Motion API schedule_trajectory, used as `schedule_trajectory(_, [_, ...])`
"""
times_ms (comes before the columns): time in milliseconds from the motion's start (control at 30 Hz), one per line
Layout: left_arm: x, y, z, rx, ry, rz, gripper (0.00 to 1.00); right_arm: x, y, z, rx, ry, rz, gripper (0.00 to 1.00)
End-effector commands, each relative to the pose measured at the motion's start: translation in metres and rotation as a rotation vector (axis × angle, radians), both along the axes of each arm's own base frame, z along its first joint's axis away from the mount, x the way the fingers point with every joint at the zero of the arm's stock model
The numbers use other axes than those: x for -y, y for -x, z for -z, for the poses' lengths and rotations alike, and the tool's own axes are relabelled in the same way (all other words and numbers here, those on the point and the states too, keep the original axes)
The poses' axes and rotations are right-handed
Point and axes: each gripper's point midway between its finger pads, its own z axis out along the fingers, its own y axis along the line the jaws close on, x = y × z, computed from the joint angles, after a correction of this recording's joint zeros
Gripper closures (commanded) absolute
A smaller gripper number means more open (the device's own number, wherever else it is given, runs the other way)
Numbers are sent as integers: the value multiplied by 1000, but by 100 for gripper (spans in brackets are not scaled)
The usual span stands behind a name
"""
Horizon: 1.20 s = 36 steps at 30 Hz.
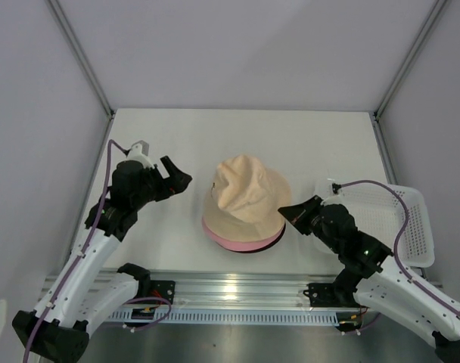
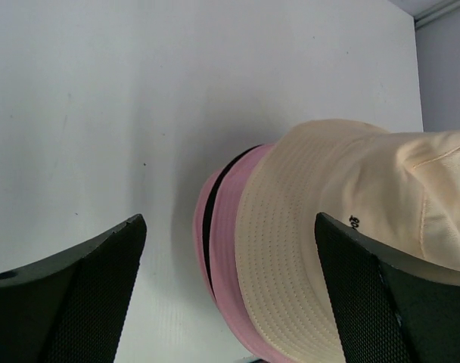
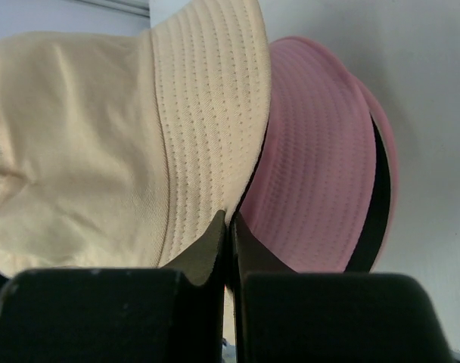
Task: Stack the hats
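Well, my left gripper (image 1: 177,178) has its fingers (image 2: 101,291) spread wide with nothing between them. It hangs over the white table (image 1: 169,136), just left of the pile of hats and not touching it. My right gripper (image 1: 284,210) is closed, its two tips pressed together (image 3: 228,221) right at the right-hand edge of the pile, where the beige brim meets the pink one. I cannot tell whether any cloth is nipped between them.

The hats sit in one pile at the middle of the table, between my two arms. The beige hat (image 1: 245,193) is on top, its crown crumpled, with a small dark stitched mark (image 2: 354,221) on its side. The pink hat (image 1: 241,243) lies under it, its brim peeking out on the near side. Of the black hat (image 2: 209,219) only a thin dark strip shows, along the pink brim.

Off to the right, behind my right arm, a white perforated basket (image 1: 411,219) sits at the table's edge.
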Motion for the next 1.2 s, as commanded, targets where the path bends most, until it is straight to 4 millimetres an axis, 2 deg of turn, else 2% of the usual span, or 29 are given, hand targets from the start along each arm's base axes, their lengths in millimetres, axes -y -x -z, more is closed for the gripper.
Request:
schedule_trajectory(0, [22,-4,-3,4,99,78,6,-1,-7,15,19,47,23,100])
schedule_trajectory(167, [37,-4,3,-22,144,149,6,-5,-3,39,-30,77,4,100])
schedule_trajectory(233, [42,-2,3,-23,158,178,6,-8,1,39,-31,69,-20,100])
schedule_trajectory(333, [49,0,-3,-14,180,214,6,-4,3,30,-17,103,-35,80])
schedule_trajectory(367, [50,0,-3,-17,183,220,7,-2,3,26,-8,119,-32,58])
schedule_trajectory(400, [51,0,-4,-17,186,223,7,2,1,10,31,137,-31,45])
schedule_trajectory(433, [50,0,-3,-23,185,221,6,9,2,9,27,178,-26,36])
schedule_trajectory(467, [50,0,1,-39,184,218,7,14,0,2,34,195,-11,28])
schedule_trajectory(567, [49,1,10,-78,188,197,7,34,-10,-25,78,250,25,18])
schedule_trajectory(600, [49,1,13,-89,189,194,7,36,-11,-31,82,253,10,16])
schedule_trajectory(667, [49,1,18,-113,205,178,8,49,-25,-49,118,279,35,15])
schedule_trajectory(733, [48,3,22,-123,214,168,8,48,-33,-56,123,270,3,15])
schedule_trajectory(767, [48,3,24,-127,216,163,8,58,-43,-61,135,276,26,16])
schedule_trajectory(800, [48,3,22,-127,218,164,8,50,-44,-64,140,239,-33,17])
schedule_trajectory(833, [48,3,22,-127,218,162,8,49,-52,-58,118,232,-48,18])
schedule_trajectory(867, [48,4,22,-131,220,163,8,58,-62,-50,93,219,-28,19])
schedule_trajectory(900, [49,4,20,-129,223,168,9,50,-63,-51,98,175,-82,21])
schedule_trajectory(933, [49,6,19,-129,225,169,9,50,-67,-44,82,161,-91,22])
schedule_trajectory(967, [49,6,19,-128,227,171,9,48,-71,-29,38,141,-117,22])
schedule_trajectory(1000, [49,7,18,-126,226,170,9,45,-75,-28,50,132,-127,22])
schedule_trajectory(1067, [48,8,17,-119,225,171,9,40,-80,-17,26,122,-151,22])
schedule_trajectory(1167, [48,8,16,-115,222,175,9,26,-79,-13,32,63,-226,23])
